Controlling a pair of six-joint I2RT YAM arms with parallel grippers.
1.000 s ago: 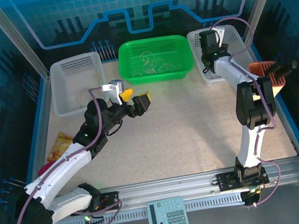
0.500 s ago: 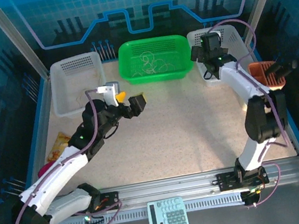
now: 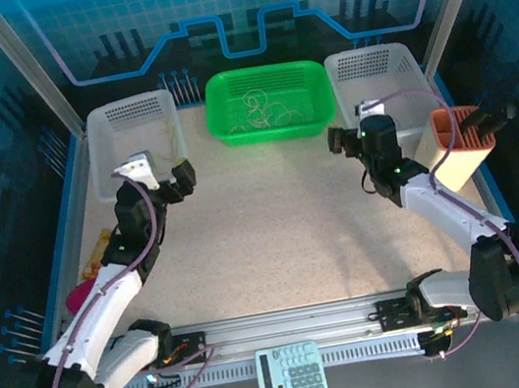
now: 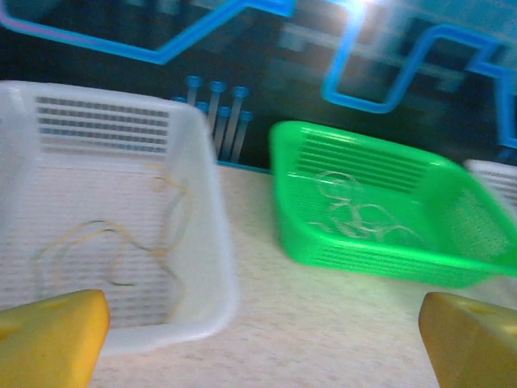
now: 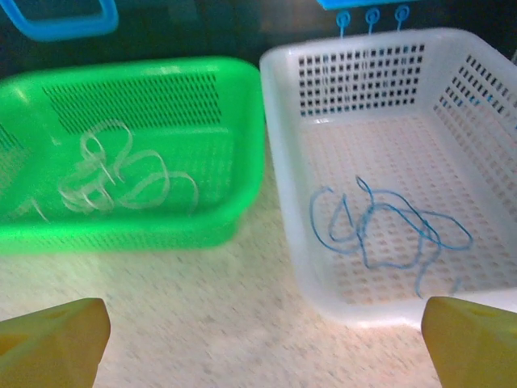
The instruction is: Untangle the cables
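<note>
The left tool point(image 3: 173, 175) is seen released, its yellow-padded fingers point(image 4: 52, 335) spread wide with nothing between them. It is held above the speckled beige worktop point(image 3: 277, 241) near the far left corner, just in front of the left white perforated plastic basket point(image 3: 106, 155). A thin yellowish cable point(image 4: 121, 242) is seen lying loose in open curves on the floor of that basket, apart from the tool.

The right tool point(image 5: 262, 343) is likewise released, and nothing is grasped by it. It is held above the worktop toward the far right corner and is pointed at the far edge, where the green perforated plastic basket point(image 5: 121, 230) and the right white perforated plastic basket point(image 5: 279, 153) stand side by side with a narrow gap between them. A thin blue cable point(image 5: 388, 226) is seen inside the right white perforated plastic basket, gathered in a few loose, crossing loops near the middle of its floor. Thin whitish cables point(image 5: 121, 170) are seen in the green perforated plastic basket at the middle of the far edge, curled over one another in a small tangle.

An orange slotted holder point(image 3: 457, 151) with dark objects standing in it is placed at the right edge of the worktop, beside the right arm. A pale blue calculator point(image 3: 292, 373) is laid on the metal rail at the near edge, between the two arm bases.
</note>
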